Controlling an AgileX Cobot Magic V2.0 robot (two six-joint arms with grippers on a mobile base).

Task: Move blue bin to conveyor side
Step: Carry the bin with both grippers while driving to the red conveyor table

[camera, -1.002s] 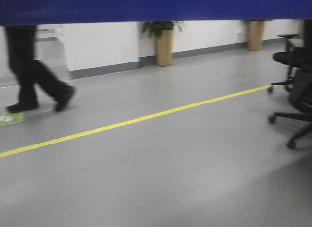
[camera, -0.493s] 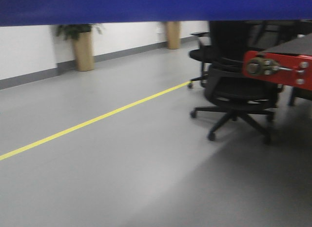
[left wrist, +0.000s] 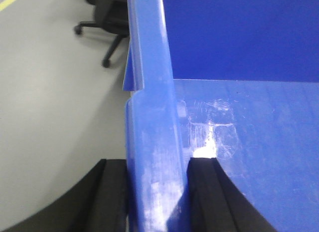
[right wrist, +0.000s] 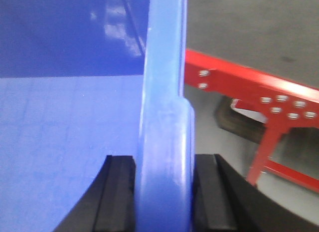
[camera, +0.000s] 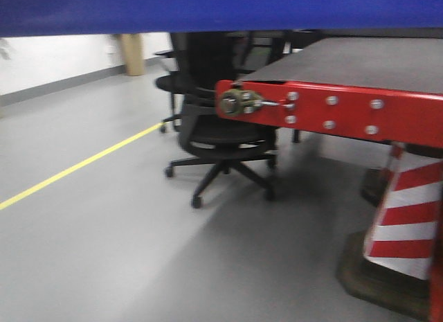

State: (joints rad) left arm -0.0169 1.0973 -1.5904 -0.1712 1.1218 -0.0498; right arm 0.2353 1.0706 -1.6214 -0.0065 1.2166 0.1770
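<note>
I carry the blue bin [camera: 208, 9] between both arms; its wall fills the top of the front view. My left gripper [left wrist: 157, 164] is shut on the bin's left rim [left wrist: 149, 92], one pad outside, one inside. My right gripper [right wrist: 164, 162] is shut on the right rim [right wrist: 164, 67] the same way. The bin's inside floor [left wrist: 259, 142] is bare. The conveyor [camera: 360, 62], a dark belt with a red edge frame [camera: 332, 111] and silver bolts, stands ahead on the right. Its red frame [right wrist: 234, 82] also shows in the right wrist view.
A black office chair [camera: 221, 128] on casters stands by the conveyor's left end; its base shows in the left wrist view [left wrist: 107, 17]. A red-and-white striped cone [camera: 405, 218] on a dark base sits under the conveyor. A yellow floor line [camera: 76, 166] runs diagonally at left.
The whole view has swung right: the walking person and planters slid out to the left, and the chair, red conveyor frame and striped cone came in. Both grips on the bin look unchanged.
</note>
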